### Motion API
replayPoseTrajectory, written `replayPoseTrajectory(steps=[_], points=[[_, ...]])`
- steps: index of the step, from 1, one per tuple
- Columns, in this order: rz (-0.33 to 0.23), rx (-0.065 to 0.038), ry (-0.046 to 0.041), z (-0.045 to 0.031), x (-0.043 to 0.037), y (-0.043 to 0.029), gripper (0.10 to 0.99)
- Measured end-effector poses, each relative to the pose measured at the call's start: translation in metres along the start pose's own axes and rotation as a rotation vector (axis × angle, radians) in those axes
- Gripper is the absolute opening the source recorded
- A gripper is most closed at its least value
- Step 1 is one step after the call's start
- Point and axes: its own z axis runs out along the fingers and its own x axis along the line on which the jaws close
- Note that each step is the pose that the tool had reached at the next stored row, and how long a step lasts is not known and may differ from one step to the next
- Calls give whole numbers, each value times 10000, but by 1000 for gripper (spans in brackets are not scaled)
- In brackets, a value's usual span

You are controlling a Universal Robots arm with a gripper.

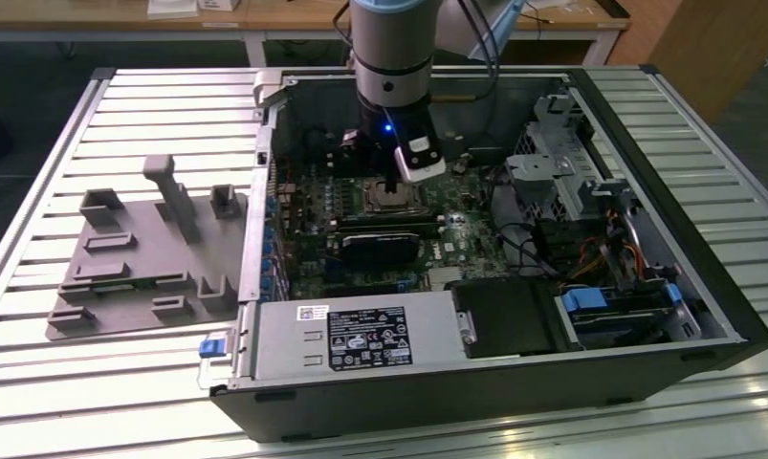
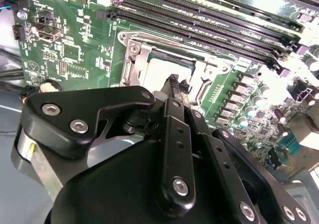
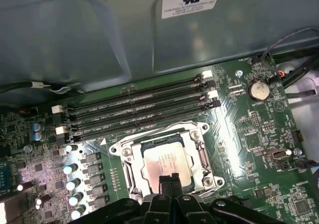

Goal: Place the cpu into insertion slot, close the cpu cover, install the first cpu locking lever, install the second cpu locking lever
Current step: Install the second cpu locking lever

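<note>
Silver-tan cpu (image 3: 167,163) sits flat inside the insertion slot (image 3: 130,171) on the green motherboard (image 3: 254,129), just beside the long black memory slots (image 3: 139,109); it looks seated square within the metal rim. In the exterior view the open computer case (image 1: 690,306) lies on a slatted tabletop (image 1: 90,124), the arm (image 1: 390,48) reaching straight down into it, with a grey fixture block (image 1: 142,258) well apart toward the exterior view's left.

Gripper (image 3: 168,178): fingers together, tips meeting in a narrow black point right at the near edge of the chip, holding nothing that I can see. In the second wrist view the same closed tips (image 2: 173,79) hover at the socket's edge; whether they touch the chip's top or stand just above it, cannot tell.

Judgement: placing step appears complete, since the chip is in the socket and the fingers carry nothing. The cpu cover (image 3: 199,134): a silver frame surrounds the chip, but whether it is down or raised cannot be settled from these angles. Locking levers not made out with confidence.

Step in hand, as I read it: closing the cover, or pressing it down with the shut tips. That calls for a gentle, level push on the frame and not on the chip's top, keeping clear of the memory slots.
</note>
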Motion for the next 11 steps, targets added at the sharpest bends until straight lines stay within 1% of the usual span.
replayPoseTrajectory(steps=[3,11], points=[[0,0,-2,-31,-1,5,102],[0,-1,-3,-38,-1,6,102]])
